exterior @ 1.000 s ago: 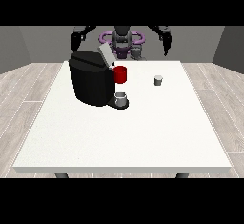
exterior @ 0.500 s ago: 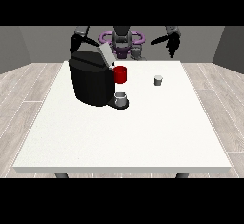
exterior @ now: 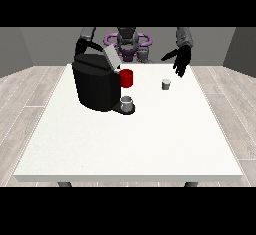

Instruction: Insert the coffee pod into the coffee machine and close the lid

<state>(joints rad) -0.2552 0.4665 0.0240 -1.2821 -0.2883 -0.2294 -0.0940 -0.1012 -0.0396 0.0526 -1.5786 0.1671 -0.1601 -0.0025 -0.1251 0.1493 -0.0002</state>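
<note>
Big white table [exterior: 125, 144] on a grey plank floor [exterior: 25, 94]. The lid of the bulky black coffee machine [exterior: 95, 84] is up, with a grey cup [exterior: 127, 103] at its base. The small grey coffee pod [exterior: 166, 84] stands to the machine's right, and the black hand at the view's right [exterior: 180, 61] hovers above the table's far edge, fingers spread.

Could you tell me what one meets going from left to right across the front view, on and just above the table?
Large black coffee machine with its lid raised → small grey cup on its tray → small grey coffee pod alone on the white table → black hand at the view's right, raised above the table's far edge, holding nothing.
</note>
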